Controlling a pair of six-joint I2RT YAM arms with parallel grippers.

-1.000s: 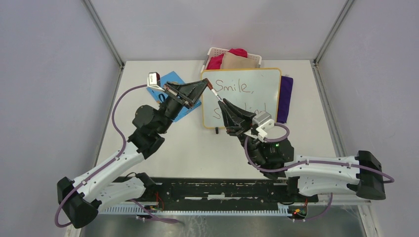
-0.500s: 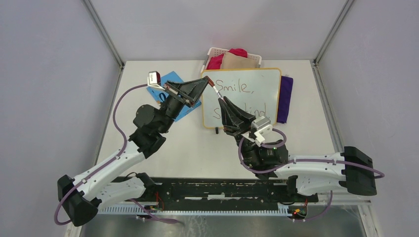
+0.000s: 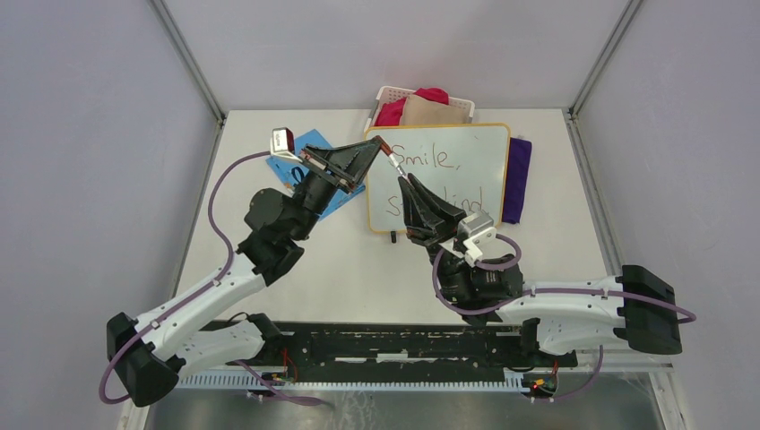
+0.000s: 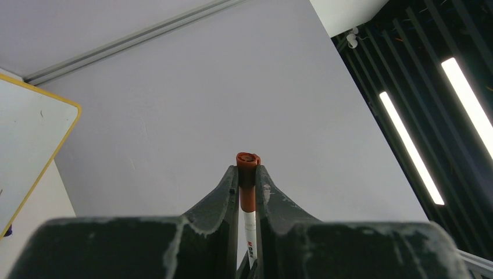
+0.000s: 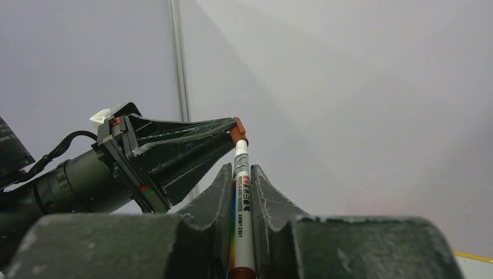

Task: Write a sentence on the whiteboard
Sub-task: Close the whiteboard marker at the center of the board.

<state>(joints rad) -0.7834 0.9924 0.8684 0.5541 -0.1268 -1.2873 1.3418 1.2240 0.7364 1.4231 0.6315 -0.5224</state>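
Top external. Whiteboard [image 3: 488, 148]: yellow-framed, propped up on the far middle of the tabletop [image 3: 358, 269]. Sentence [image 3: 428, 159]: dark-red handwriting, upper line "Smile," legible, and the lower line is largely covered by the right tool [image 3: 405, 179], so only its ends show. Left tool [image 3: 375, 146]: reaches in from the left over the board's upper left corner, with its jaws clamped on a red-brown cap [image 3: 378, 143]. Right tool: over the board's left half, jaws clamped on the barrel of a white marker [image 3: 394, 165]. The marker spans the gap between the two tools. Blue card [image 3: 312, 141]: left of the board, partly under the left arm. Purple cloth [image 3: 517, 179]: along the board's right edge. Basket [image 3: 384, 93]: white, just behind the board, holding red and tan fabric.

Left wrist. Both fingers are pressed against the cap, and the white barrel continues below it between them. One yellow-edged corner of the whiteboard shows at the left edge. Behind are a grey wall [image 4: 203, 87] and light strips [image 4: 410, 145].

Right wrist. The marker stands upright between the closed fingers, its printed label facing the camera. The cap at its top end is pinched in the left tool's tips. Whether the cap is fully seated cannot be told. A metal post [image 5: 177, 58] rises behind.
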